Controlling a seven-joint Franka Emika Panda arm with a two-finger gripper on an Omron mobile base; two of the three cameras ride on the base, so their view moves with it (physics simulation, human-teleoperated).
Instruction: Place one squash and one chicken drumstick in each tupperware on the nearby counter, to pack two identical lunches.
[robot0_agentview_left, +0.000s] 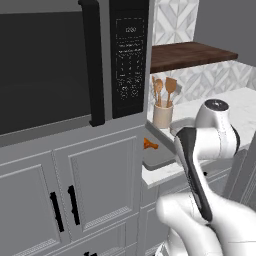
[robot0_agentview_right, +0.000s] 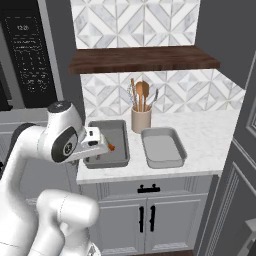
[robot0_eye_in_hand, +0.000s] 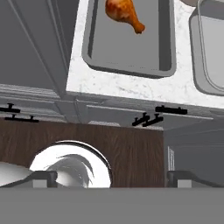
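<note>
Gripper (robot0_eye_in_hand: 107, 177) spread wide, nothing between the fingertips (robot0_eye_in_hand: 43, 177), hanging out past the front edge of the counter (robot0_agentview_right: 200, 135) and looking down over cabinet fronts and wood floor. Chicken drumstick (robot0_eye_in_hand: 124, 13) lying in the left tupperware (robot0_eye_in_hand: 166, 52), around the middle of its length, bone end pointing at the neighbouring tray. Right tupperware (robot0_agentview_right: 161, 147) just beside it on the marble, not touching, grey floor bare as far as the right base view shows. Utensil crock (robot0_agentview_right: 141, 120) with wooden spoons standing behind the gap between the two trays, against the patterned backsplash. Dark wooden shelf (robot0_agentview_right: 145, 59) above. Microwave (robot0_agentview_left: 50, 65) set into tall grey cabinetry left of the counter. From the left base view, orange scrap around the tray's middle, probably the drumstick, mostly hidden by the cabinet edge.
</note>
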